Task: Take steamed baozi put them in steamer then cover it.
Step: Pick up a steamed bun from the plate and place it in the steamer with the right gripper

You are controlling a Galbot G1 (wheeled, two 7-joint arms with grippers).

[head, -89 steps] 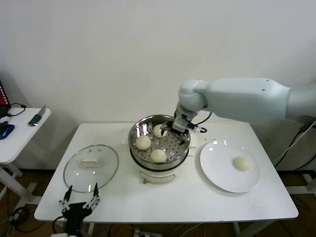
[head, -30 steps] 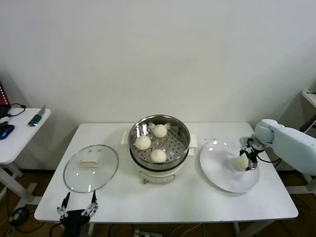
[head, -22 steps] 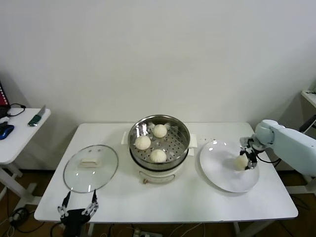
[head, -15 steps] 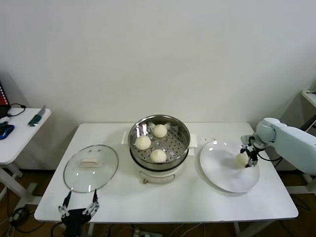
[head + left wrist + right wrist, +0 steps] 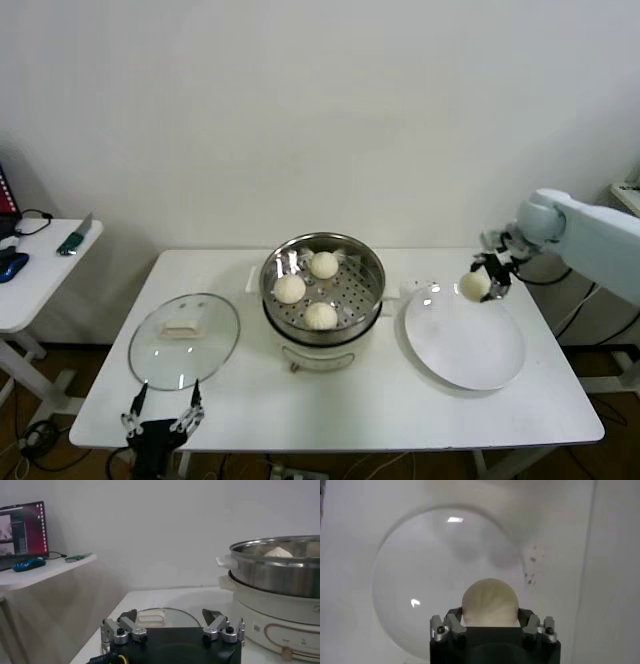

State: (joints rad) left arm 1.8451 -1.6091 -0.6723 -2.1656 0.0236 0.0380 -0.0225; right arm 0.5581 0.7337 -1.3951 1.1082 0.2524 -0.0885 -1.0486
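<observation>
One white tabletop (image 5: pixel 330 400) carries everything, and the steamer (image 5: pixel 323 288) stands at its middle on a white pot base. To the steamer's right lies a flat white plate (image 5: pixel 465 345), bare of buns. To its left the cover (image 5: pixel 184 340) lies flat on the tabletop, glass up, its white handle at the centre. Three steamed baozi (image 5: pixel 321 315) sit on the steamer's perforated floor, apart from one another. A fourth baozi (image 5: pixel 474 285) is lifted above the far edge of the plate, clamped between the fingers of the right claw (image 5: pixel 487 277); the right wrist view shows the bun (image 5: pixel 490 603) wedged between the two fingers with the plate below it. The left claw (image 5: pixel 163 420) hangs at the near edge of the tabletop, just in front of the cover, its fingers spread wide and holding nothing.
</observation>
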